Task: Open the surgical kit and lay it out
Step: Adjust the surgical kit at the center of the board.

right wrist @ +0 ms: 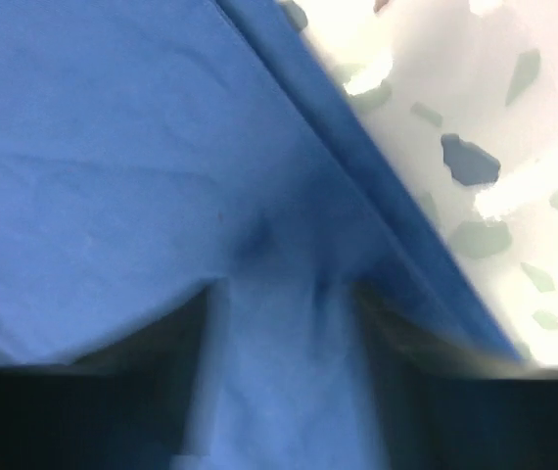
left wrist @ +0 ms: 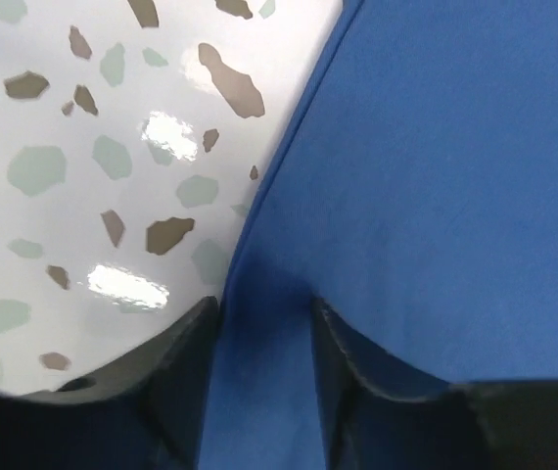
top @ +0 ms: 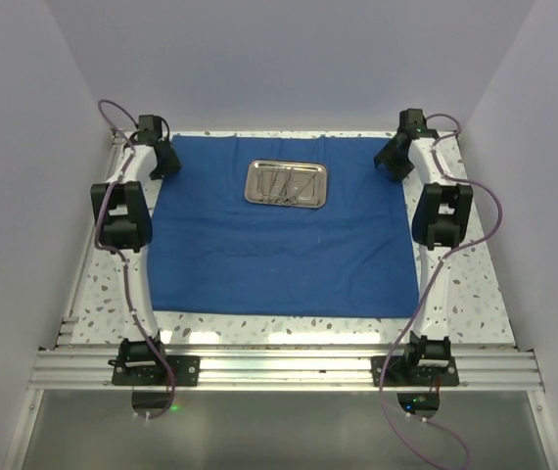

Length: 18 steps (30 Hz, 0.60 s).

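Observation:
The royal-blue cloth (top: pixel 279 259) lies spread flat on the table. On its far middle sits the small steel tray (top: pixel 255 196), with thin silver instruments (top: pixel 285 182) inside it. My left gripper (top: pixel 164 160) is down at the cloth's far left corner. In the left wrist view its jaws (left wrist: pixel 264 313) stand partly open, with the cloth's edge (left wrist: pixel 289 157) running between them. My right gripper (top: pixel 394 157) is at the far right corner. The blurred right wrist view shows it (right wrist: pixel 284 294) partly open over slightly creased cloth (right wrist: pixel 113 147). Neither gripper pinches a fold.
The speckled white tabletop (top: pixel 460 294) shows around the cloth, and beside each gripper in the wrist views (left wrist: pixel 83 176) (right wrist: pixel 494 108). Plain walls close in the left, right and far sides. An aluminium rail (top: pixel 279 370) with both arm bases runs along the near edge.

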Motion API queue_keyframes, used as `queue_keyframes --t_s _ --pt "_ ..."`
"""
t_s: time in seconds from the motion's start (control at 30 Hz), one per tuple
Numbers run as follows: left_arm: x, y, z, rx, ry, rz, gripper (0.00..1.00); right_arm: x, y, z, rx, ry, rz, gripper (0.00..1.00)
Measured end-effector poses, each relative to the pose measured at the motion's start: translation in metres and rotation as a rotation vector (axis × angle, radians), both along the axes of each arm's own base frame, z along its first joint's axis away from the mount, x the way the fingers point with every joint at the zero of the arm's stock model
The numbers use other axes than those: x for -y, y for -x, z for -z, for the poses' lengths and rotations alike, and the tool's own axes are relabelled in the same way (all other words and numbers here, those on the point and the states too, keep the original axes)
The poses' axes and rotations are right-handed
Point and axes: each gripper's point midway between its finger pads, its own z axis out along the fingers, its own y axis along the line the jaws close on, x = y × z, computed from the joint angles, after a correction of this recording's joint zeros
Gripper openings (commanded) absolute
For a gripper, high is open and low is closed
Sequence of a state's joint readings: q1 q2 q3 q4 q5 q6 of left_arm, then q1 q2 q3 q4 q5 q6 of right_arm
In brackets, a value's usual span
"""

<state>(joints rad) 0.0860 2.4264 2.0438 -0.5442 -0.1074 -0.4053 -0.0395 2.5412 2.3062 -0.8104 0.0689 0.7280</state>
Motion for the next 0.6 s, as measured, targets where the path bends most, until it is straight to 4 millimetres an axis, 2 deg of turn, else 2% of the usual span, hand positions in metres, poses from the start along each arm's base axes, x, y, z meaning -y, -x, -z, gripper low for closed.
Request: queue_keyframes --t_s 0.03,0.07,0.17,0.27,0.33,0.4,0.5,0.53,0.6 --pt "0.000 0.000 -0.001 0.000 0.000 -0.001 0.82 0.000 -0.001 -0.003 0.015 0.003 -0.009 0.86" --pt "0.000 0.001 -0.004 0.002 0.005 -0.006 0.87 -0.002 0.000 -0.007 0.025 0.003 -0.024 0.89" --pt "-0.001 0.004 -0.017 0.012 0.002 -0.008 0.90 -0.004 0.014 -0.013 0.018 0.022 -0.060 0.89" --pt "-0.002 0.002 -0.048 0.065 -0.002 -0.009 0.89 -0.005 0.025 -0.020 0.010 0.039 -0.091 0.87" --pt "-0.002 0.001 -0.074 0.117 -0.005 -0.009 0.89 -0.008 0.025 -0.033 0.031 0.050 -0.109 0.85" --pt "0.000 0.008 -0.099 0.164 0.002 -0.014 0.89 -0.016 0.023 -0.052 0.069 0.060 -0.132 0.84" --pt "0.005 0.029 -0.124 0.213 0.018 -0.015 0.88 -0.052 0.019 -0.085 0.147 0.070 -0.206 0.79" --pt "0.007 0.036 -0.127 0.216 0.024 -0.015 0.87 -0.069 0.017 -0.096 0.174 0.070 -0.239 0.77" --pt "0.012 0.053 -0.126 0.212 0.045 -0.010 0.85 -0.113 0.014 -0.113 0.228 0.059 -0.318 0.65"
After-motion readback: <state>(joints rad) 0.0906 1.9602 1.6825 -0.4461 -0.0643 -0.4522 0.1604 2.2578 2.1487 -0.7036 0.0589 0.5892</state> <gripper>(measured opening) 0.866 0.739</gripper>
